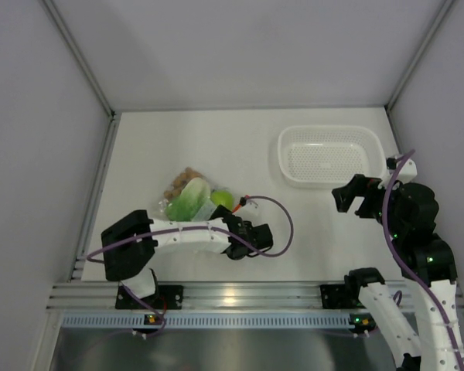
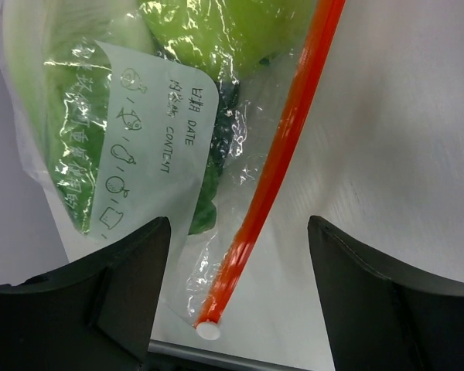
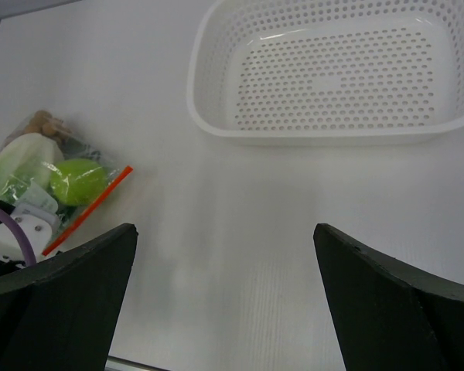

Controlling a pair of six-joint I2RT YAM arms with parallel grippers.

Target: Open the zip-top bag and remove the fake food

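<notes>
Status: zip-top bag (image 1: 187,193) lies flat on the table (image 1: 216,147), front-left, just ahead of the left gripper (image 2: 238,267). All three pieces are inside: lime-green fruit (image 3: 79,180), lettuce (image 1: 189,205), brown cluster (image 3: 42,120). The bag looks sealed, though the wrist view is too close to vouch for the whole zip strip (image 2: 272,174).

Left jaws are spread and straddle the near end of the strip, nothing pinched. Right gripper (image 3: 224,286) is well apart, over bare table near the white basket (image 3: 216,127); its jaws are spread and empty.

My read of the step: lining up to grab the strip corner. Nothing opened or removed yet.

Risks:
- Closing here likely clamps both lips of the zip together. A pull then drags the whole bag and opens nothing.
- Nothing pins the bag. The right gripper is too far off to counter-hold, so the light film slides on the smooth table at any tug.
- The crinkly film is slick, so a shallow pinch on the strip tip could slip off.
- Purple cable (image 1: 282,224) loops beside the bag; a wrist sweep could push it into the film.
- The fruit is round and may roll once the mouth opens.
</notes>
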